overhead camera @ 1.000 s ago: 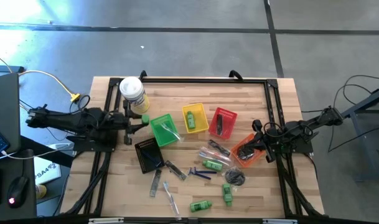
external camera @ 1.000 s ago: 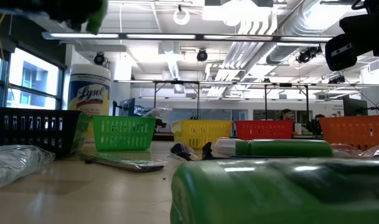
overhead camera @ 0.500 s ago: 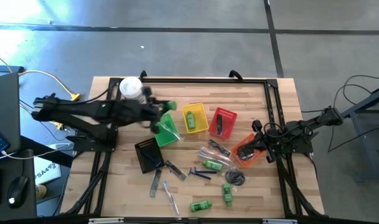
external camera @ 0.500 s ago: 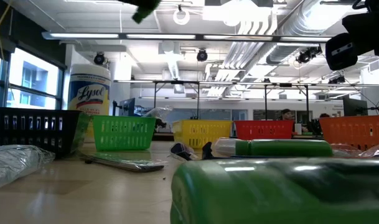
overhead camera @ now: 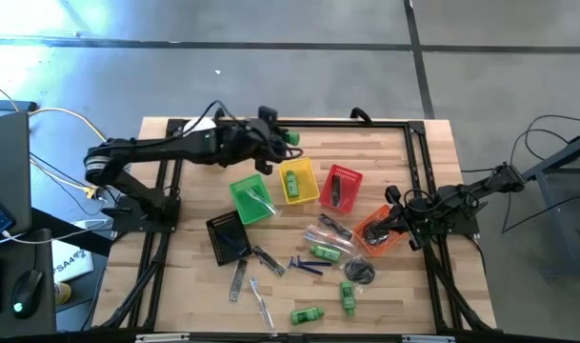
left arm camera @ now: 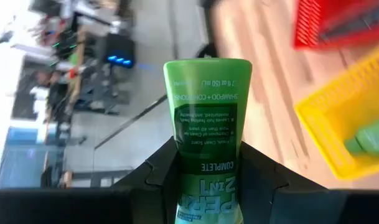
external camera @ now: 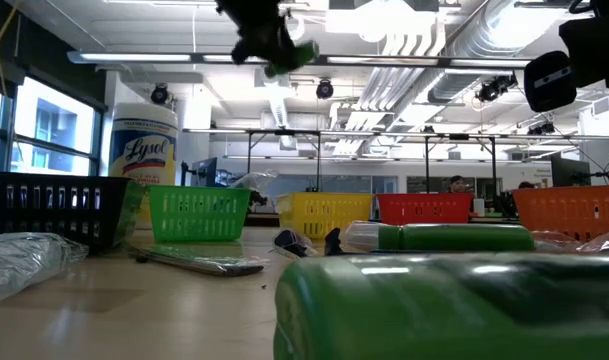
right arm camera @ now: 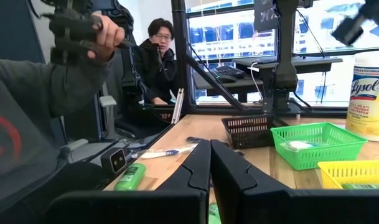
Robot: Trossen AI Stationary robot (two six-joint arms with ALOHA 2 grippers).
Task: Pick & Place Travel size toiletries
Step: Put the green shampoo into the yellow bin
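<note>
Left gripper (overhead camera: 282,139) is up over the far part of the tabletop (overhead camera: 175,286), just beyond the yellow basket (overhead camera: 298,181), clamped on a green mini bottle (left arm camera: 206,134). In the left wrist view the bottle sits between the two dark fingers (left arm camera: 153,180), base end out past the tips, label text readable; its cap end is cut off at the frame edge. Same bottle shows in the high view as a small green bit at the gripper tip, and in the low view high above the baskets.

Right gripper (overhead camera: 392,221) is held up at the right side, beside the orange basket (overhead camera: 375,234), fingers (right arm camera: 192,168) pressed together, holding nothing.

More green bottles: one lying in the yellow basket, one (overhead camera: 308,313) at the near edge, one (overhead camera: 349,296) just right of it, one (overhead camera: 325,252) mid-table. Blue razor (overhead camera: 305,266) lies near the middle. A dark round piece (overhead camera: 360,272) sits near the orange basket; can't tell what it is. Clear wrapped items (overhead camera: 326,233) left of the orange basket, contents hard to make out. Green basket (overhead camera: 250,198) holds something clear; black basket (overhead camera: 229,237) and red basket (overhead camera: 340,187) hold dark items, not identifiable.

Low view: foreground blocked by a blurred green bottle (external camera: 444,305). White canister (external camera: 144,150) stands far left; in the high view the left arm covers it. A person (right arm camera: 157,59) sits beyond the tabletop.
</note>
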